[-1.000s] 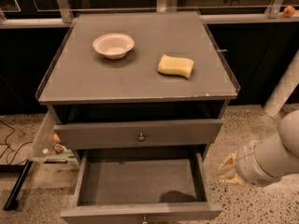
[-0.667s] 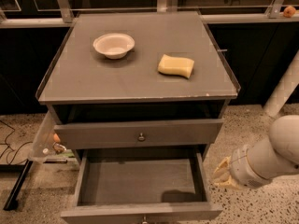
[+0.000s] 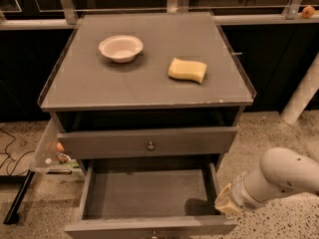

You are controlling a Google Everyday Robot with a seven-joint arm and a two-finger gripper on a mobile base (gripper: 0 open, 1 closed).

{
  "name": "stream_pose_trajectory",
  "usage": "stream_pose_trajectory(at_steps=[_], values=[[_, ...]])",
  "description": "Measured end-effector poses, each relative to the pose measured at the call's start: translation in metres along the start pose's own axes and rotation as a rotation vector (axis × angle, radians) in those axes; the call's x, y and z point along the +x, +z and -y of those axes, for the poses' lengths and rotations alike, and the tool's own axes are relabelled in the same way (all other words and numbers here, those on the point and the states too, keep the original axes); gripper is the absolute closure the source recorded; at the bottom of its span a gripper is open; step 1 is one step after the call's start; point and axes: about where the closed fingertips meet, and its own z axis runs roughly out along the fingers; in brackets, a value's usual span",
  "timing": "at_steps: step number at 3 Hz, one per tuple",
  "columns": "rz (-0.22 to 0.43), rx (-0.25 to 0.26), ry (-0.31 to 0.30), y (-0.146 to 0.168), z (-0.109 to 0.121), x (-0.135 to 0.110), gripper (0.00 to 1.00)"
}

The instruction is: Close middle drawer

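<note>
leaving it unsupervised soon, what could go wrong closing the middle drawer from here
1. The pincer sits beside the right front corner of the pulled-out middle drawer, not in front of it. A push from there would probably skew the drawer sideways rather than slide it in.
2. As the drawer goes in, the pincer could get caught against the cabinet frame.
3. A hard shove may jolt the bowl and sponge on top.

The end effector (image 3: 227, 201) has sunk lower and leftward, close beside the middle drawer (image 3: 144, 195).
</note>
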Motion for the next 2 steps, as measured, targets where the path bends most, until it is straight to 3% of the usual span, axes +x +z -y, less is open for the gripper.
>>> stream_pose_trajectory(at_steps=[1,2], values=[[0.033,0.03,0.022,0.0382,0.0051,0.0177,1.0],[0.103,0.123,0.005,0.0475,0.0069,0.0269,1.0]])
